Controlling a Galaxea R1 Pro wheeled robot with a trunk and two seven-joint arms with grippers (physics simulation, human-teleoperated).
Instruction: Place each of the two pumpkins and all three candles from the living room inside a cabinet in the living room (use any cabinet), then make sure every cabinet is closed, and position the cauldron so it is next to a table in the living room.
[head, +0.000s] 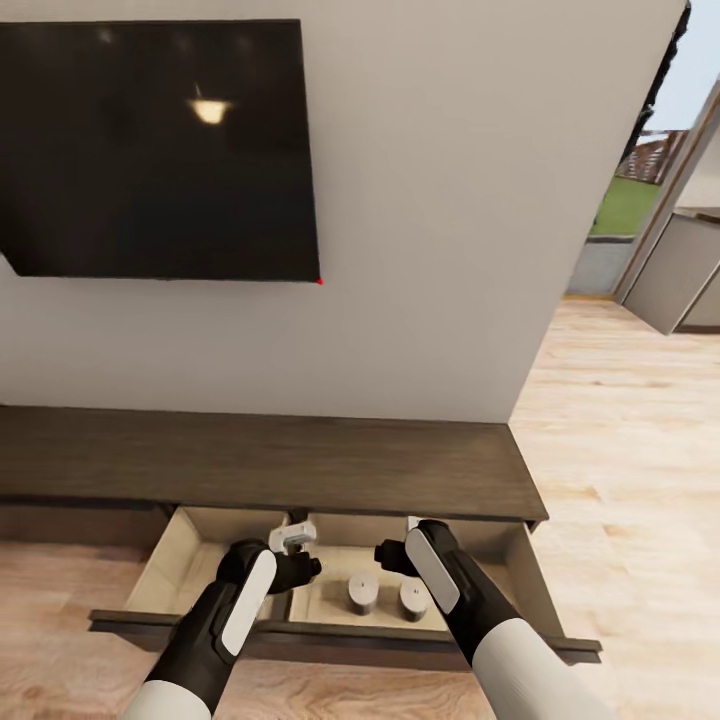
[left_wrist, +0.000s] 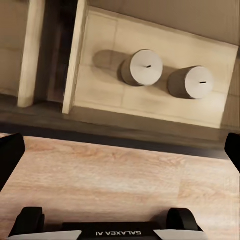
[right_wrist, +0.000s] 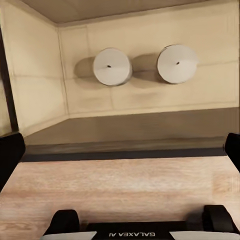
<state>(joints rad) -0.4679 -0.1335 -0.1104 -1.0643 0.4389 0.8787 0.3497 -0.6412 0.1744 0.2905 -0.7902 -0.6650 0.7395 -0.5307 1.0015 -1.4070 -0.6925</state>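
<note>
Robot at the low dark-brown cabinet (head: 270, 465) beneath a wall-mounted television (head: 160, 150), both arms reaching over its pulled-out drawer (head: 180, 560). The drawer stands open so that the pale beige interior can receive the task's things; its dark front (head: 330, 640) lies nearest the robot, over the wood floor (head: 620, 450). Two grey-tan candles (head: 363, 592) (head: 414, 600) stand upright, just beside each other but apart, on the drawer's bottom in its right-hand compartment, a divider separating it from the left one. The left wrist view looks straight down on the same pair (left_wrist: 142, 67) (left_wrist: 191, 82); the right wrist view shows them too (right_wrist: 112, 66) (right_wrist: 177, 63).

The left claw (head: 300, 562) and right claw (head: 392, 556) hover above the drawer, each open and empty: in both wrist views the dark fingertips (left_wrist: 10, 160) (right_wrist: 10, 157) sit wide apart at the picture's edges with nothing between. By this showing, two candles are stowed; the third candle and the pumpkins are judged outstanding, and the drawer is not yet shut.
</note>
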